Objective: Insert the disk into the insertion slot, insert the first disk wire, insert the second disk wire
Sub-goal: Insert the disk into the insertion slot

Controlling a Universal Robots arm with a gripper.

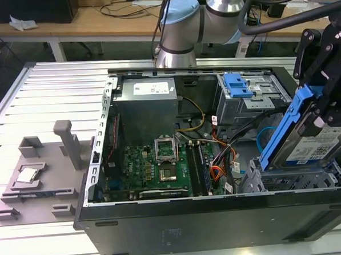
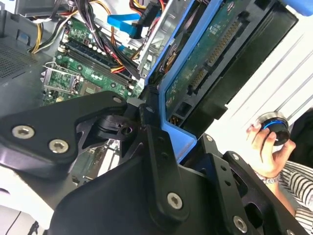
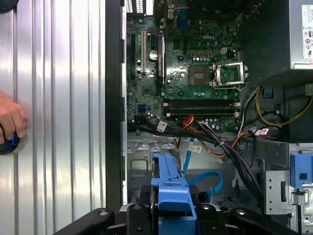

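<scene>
disk (image 1: 315,147): silver drive in a blue frame, held tilted at the exterior view's right, with its low end at the mouth of the slot; not seated
slot (image 1: 252,179): grey perforated cage in the corner of the computer case (image 1: 164,233), just below the disk
fingers (image 2: 155,147): closed on the blue frame at the raised end of the disk
wires: a blue cable (image 3: 211,180) and a dark bundle (image 3: 234,156) lie near the slot; the connector edge of the disk looks bare
stage, as judged: first step under way, neither disk wire fitted
risk, jamming: the disk meets the slot at an angle, so a frame corner could catch on the cage wall and wedge
risk, slipping: the grasp is at one end only, so a push against a stuck frame could turn the disk between the fingers
risk, pinching: the loose blue cable could be trapped under the disk
exterior view adds: the label face of the disk, its tilt against the slot, and the arm (image 1: 179,24) reaching over the case
second wrist view adds: the green circuit board (image 2: 210,54) under the disk, and a person's hand (image 2: 264,149) on a round blue-ringed knob (image 2: 274,125)
first wrist view adds: a look along the frame end into the case, with the main board (image 3: 190,73) beyond and the ribbed counter (image 3: 63,122) beside it
</scene>
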